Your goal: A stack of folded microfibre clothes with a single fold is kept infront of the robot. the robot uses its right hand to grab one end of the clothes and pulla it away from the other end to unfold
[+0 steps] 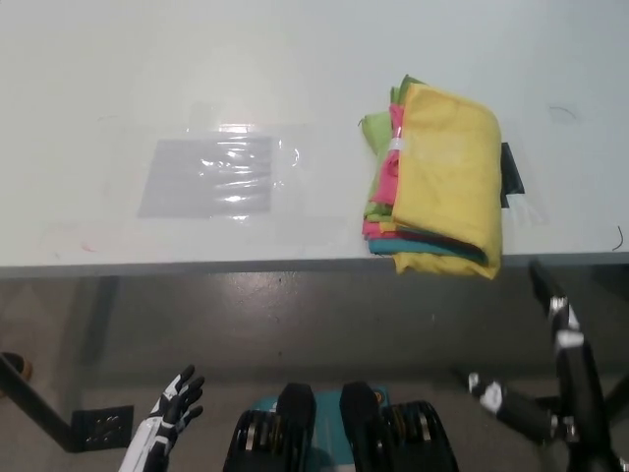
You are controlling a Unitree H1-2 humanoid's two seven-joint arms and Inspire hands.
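Note:
A stack of folded microfibre cloths [437, 182] lies on the white table [295, 79], right of centre, its near corner hanging slightly over the front edge. The top cloth is yellow; pink, green and teal layers show at its left and lower edges. My black right hand [558, 315] is low at the bottom right, below the table's front edge and apart from the stack, fingers pointing up toward it with nothing in them. My white left hand [169, 413] rests at the bottom left, below the table, fingers spread.
A clear plastic sheet [211, 175] lies flat on the table left of the stack. A small black object [511, 169] peeks out from behind the stack's right side. The table's front edge [197, 265] runs across the view; grey floor lies below it.

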